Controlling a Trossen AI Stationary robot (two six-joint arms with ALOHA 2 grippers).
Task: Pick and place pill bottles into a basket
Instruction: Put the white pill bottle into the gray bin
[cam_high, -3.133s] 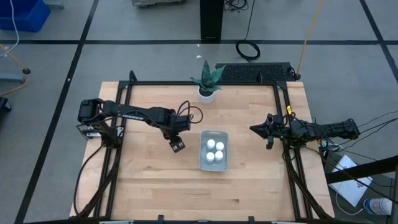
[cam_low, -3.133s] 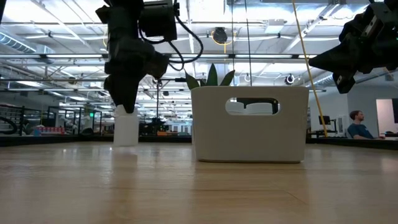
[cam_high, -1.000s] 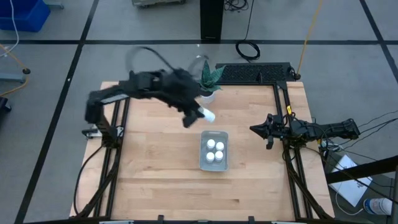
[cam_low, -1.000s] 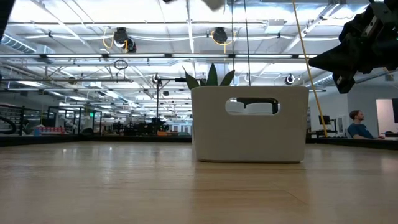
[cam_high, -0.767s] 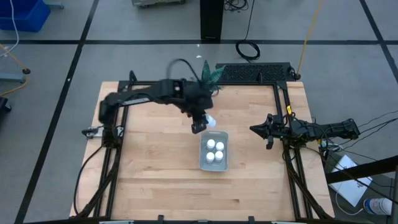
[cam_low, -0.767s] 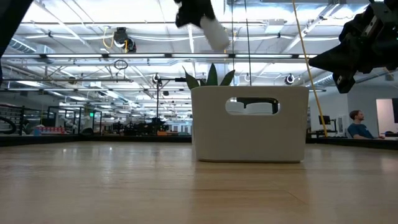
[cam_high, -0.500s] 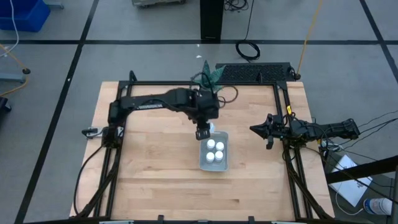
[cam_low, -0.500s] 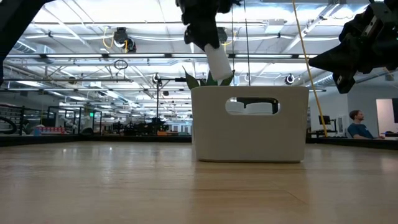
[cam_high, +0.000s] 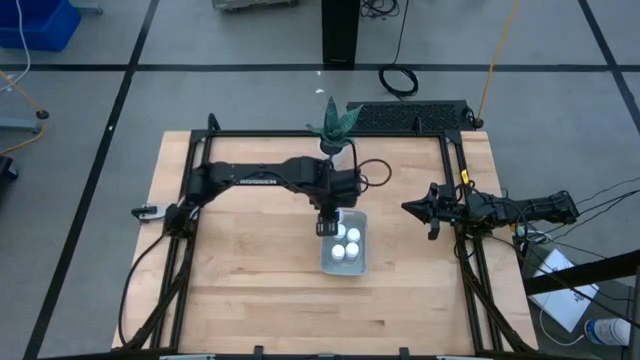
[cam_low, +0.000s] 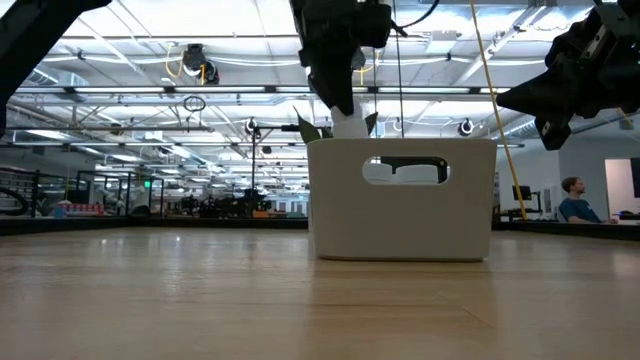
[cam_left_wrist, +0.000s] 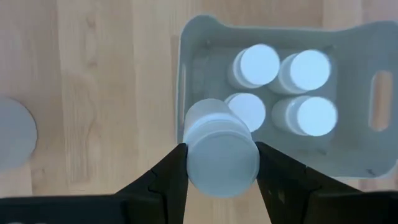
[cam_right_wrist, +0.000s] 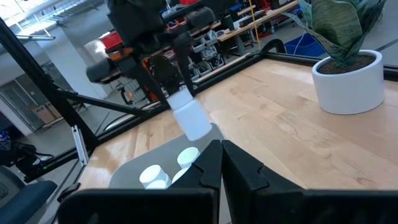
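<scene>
Four pill bottles (cam_left_wrist: 280, 87) already stand upright in the basket (cam_left_wrist: 348, 37), packed two by two toward the end with the handle cut-out, white caps up. The fifth pill bottle (cam_left_wrist: 219, 149) is the one in play: the left hand (cam_left_wrist: 217, 163) has its two fingers (cam_left_wrist: 169, 177) closed against the bottle's sides and holds it above the open end of the basket, the end nearest the plant pot (cam_high: 333, 152). In the low view the bottle (cam_low: 347, 124) hangs tilted just above the basket's rim (cam_low: 400, 200), its bottom not yet inside as far as that view shows.

In the high view the left arm reaches across the tabletop (cam_high: 240, 270) with its hand (cam_high: 327, 222) over the basket's near edge (cam_high: 343, 262). The right hand (cam_high: 428, 212) waits beyond the basket toward the tabletop's right side, clear of it; in its own wrist view the fingers (cam_right_wrist: 208, 165) lie pressed together with nothing between them.

So the task looks nearly finished (four of five placed, no loose bottles visible on the wood). What remains, by my reading, is to lower this last bottle into the free space beside the four, let go, and lift the hand away. The tilt may matter: set down crooked, the bottle could tip against its neighbours.
</scene>
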